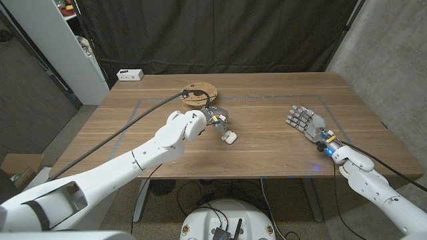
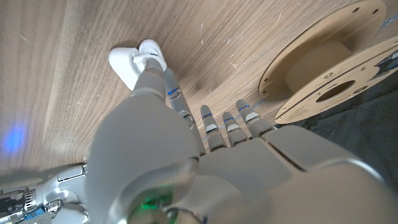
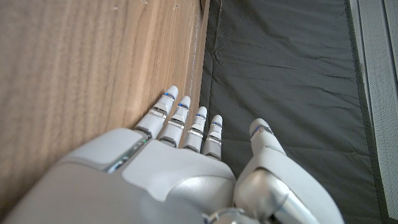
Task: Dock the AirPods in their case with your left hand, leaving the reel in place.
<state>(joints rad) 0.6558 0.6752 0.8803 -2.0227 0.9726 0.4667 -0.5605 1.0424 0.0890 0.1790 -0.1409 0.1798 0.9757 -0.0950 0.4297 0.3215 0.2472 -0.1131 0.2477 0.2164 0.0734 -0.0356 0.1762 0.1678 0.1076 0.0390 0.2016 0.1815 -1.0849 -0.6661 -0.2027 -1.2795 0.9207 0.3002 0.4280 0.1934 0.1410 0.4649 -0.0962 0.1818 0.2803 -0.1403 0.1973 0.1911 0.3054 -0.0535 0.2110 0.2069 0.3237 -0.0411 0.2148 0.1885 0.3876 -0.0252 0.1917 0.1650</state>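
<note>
Left of centre on the bench (image 1: 280, 160), the left hand (image 1: 212, 120) is reaching its fingers (image 2: 163, 74) down onto the white AirPods case (image 1: 229, 138) (whether they are pinching an earbud, I cannot tell). Just beyond it, the cardboard reel (image 1: 198, 93) is risking a knock from the wrist. Far right, the right hand (image 1: 305, 120) is waiting, fingers spread, holding nothing.

A wooden surface (image 1: 267, 100) carries faint rectangular markings. At its far left corner a white power strip (image 1: 130, 75) lies before a dark curtain (image 1: 220, 33). A white shelf unit (image 1: 63, 40) stands far left, and a cardboard box (image 1: 19, 167) sits lower left.
</note>
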